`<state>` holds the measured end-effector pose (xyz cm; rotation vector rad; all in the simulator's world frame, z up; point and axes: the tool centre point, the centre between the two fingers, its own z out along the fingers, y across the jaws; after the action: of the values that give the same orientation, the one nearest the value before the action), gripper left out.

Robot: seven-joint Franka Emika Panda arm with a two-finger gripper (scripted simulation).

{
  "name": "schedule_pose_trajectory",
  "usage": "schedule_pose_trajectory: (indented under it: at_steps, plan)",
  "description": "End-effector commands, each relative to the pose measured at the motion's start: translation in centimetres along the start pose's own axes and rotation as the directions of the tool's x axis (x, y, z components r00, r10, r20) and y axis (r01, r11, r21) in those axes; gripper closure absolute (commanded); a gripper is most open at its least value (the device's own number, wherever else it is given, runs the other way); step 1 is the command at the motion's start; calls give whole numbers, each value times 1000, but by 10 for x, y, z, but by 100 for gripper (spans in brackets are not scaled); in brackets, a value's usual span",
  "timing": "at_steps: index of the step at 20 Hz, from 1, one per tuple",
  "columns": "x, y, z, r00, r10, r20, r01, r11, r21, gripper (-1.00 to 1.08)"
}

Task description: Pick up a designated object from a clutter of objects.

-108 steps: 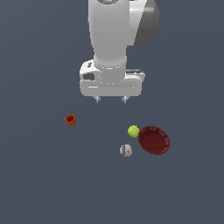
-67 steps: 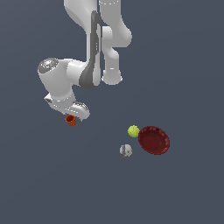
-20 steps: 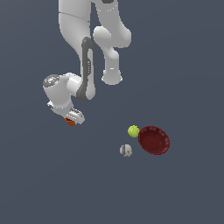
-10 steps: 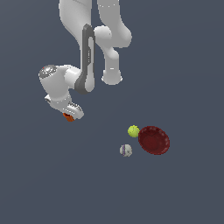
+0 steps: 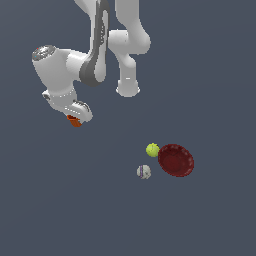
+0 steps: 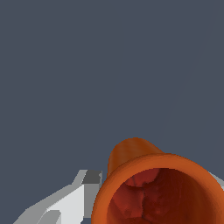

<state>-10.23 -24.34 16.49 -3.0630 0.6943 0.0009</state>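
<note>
- the gripper [image 5: 75, 120] sits in the upper left of the exterior view, at the end of the white arm [image 5: 95, 60] that bends down from the top of the frame.
- a bit of the small orange-red cup [image 5: 74, 121] pokes out just beneath the gripper there, touching it; most of the cup is hidden behind the white hand.
- in the wrist view the cup [image 6: 153, 188] fills the lower right of the frame, its open mouth turned toward the camera and its narrow end pointing away.
- a pale grey finger [image 6: 70, 203] lies against the cup's side at the lower left of the wrist view, and a sliver of another shows at the cup's far edge on the right; the fingers are closed in on the cup, gripping it between them.
- behind the cup in the wrist view is only flat grey-blue ground [image 6: 87, 65].
- the yellow-green tennis ball [image 5: 152, 149] lies right of centre in the exterior view, just beside the dark red bowl [image 5: 176, 160].
- the white ball with purple marks [image 5: 143, 172] lies just below the tennis ball, near the bowl but apart from it.
- all three are well apart from the gripper and cup.
</note>
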Motion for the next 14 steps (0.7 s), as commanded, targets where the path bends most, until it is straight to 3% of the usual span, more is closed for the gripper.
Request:
schedule_pose_trajectory:
  at_steps: [1,14]
  plan:
    - [-4,1,-26,1000,1,-1,-1,1000,-1,108]
    - [-20,6,-156,1000,2,-1,-2,1000,-4,108]
